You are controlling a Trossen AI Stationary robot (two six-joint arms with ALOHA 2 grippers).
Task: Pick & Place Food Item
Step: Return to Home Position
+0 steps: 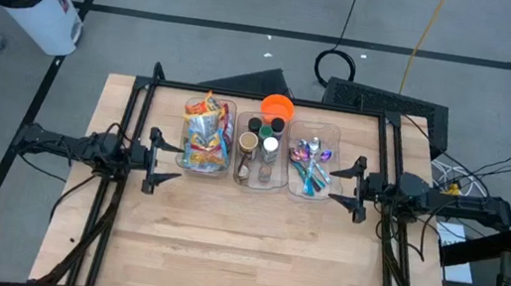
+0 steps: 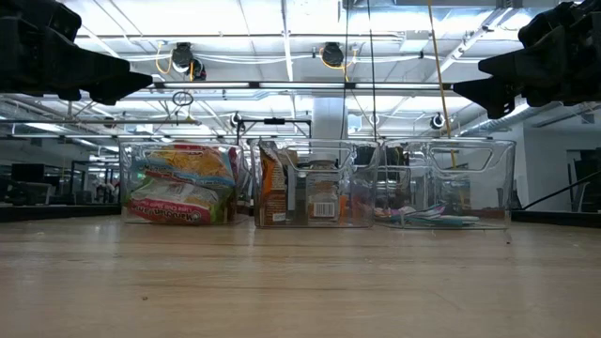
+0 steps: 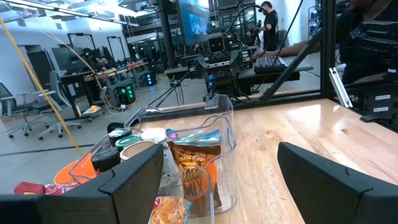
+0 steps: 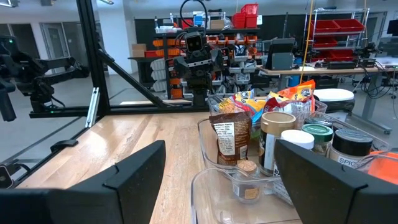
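- A pale wooden desk (image 1: 239, 261) fills the frame's middle, with workshop floor around it.
- At upper centre stand three clear bins in a row — the left bin (image 1: 203, 173) holds snack packets (image 1: 205, 134), the middle bin (image 1: 256, 184) holds jars (image 1: 260, 144).
- The spoons (image 1: 310, 166) lie in the right bin (image 1: 332, 134).
- The left gripper (image 1: 168, 162) is at centre left and the right gripper (image 1: 341, 187) at centre right — both released, fingers spread, raised above the desk.

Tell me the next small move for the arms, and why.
Probably none beyond holding both arms parked. The left tool and the right tool hang open and empty at opposite sides of the table, and the spoons lie inside the right bin.
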